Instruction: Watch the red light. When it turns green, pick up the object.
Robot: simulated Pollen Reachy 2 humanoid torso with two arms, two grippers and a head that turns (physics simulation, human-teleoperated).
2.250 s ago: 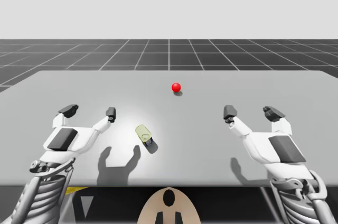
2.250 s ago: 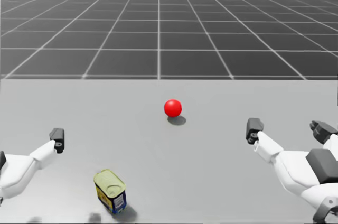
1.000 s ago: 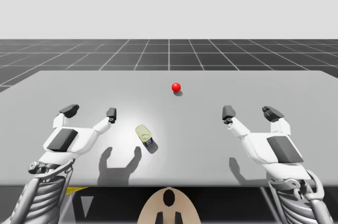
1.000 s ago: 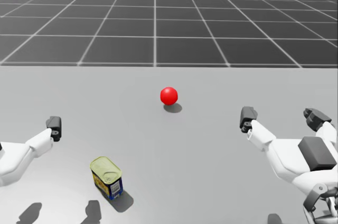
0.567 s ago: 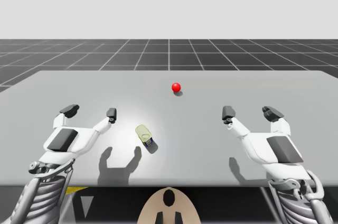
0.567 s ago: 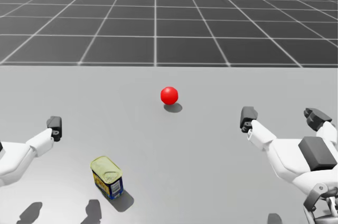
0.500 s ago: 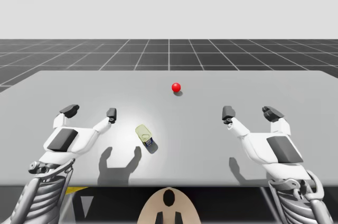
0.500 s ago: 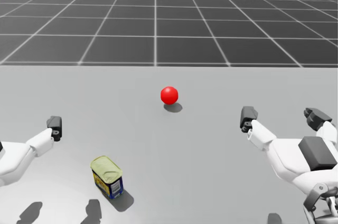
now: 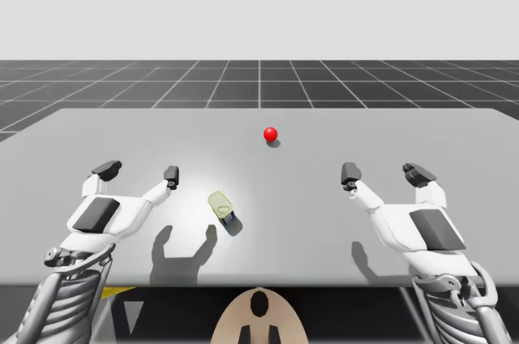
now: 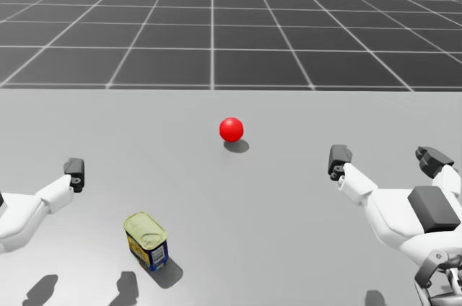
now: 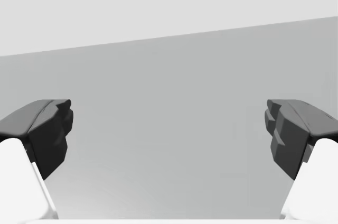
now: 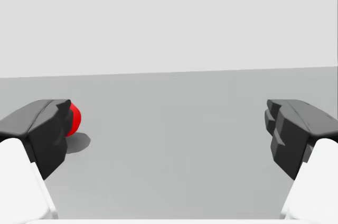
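Note:
A red ball-shaped light [image 9: 271, 135] [image 10: 231, 129] sits on the grey table [image 9: 405, 133], past its middle. A small rectangular can [image 9: 221, 207] [image 10: 148, 240] with a pale yellow-green top and blue sides stands nearer me, left of centre. My left gripper [image 9: 139, 172] hovers open to the left of the can, apart from it, and nothing lies between its fingers [image 11: 50, 131]. My right gripper [image 9: 384, 172] [image 10: 382, 158] hovers open at the right. In the right wrist view the red light [image 12: 74, 119] peeks out beside one finger [image 12: 47, 129].
The table's far edge [image 9: 259, 109] borders a dark gridded floor [image 10: 216, 24]. Shadows of my left gripper fall on the table [image 9: 182, 247] near its front edge.
My head tilted down between 2.2 s and 1.0 s ago. Since then nothing has visibly moved; the light stays red.

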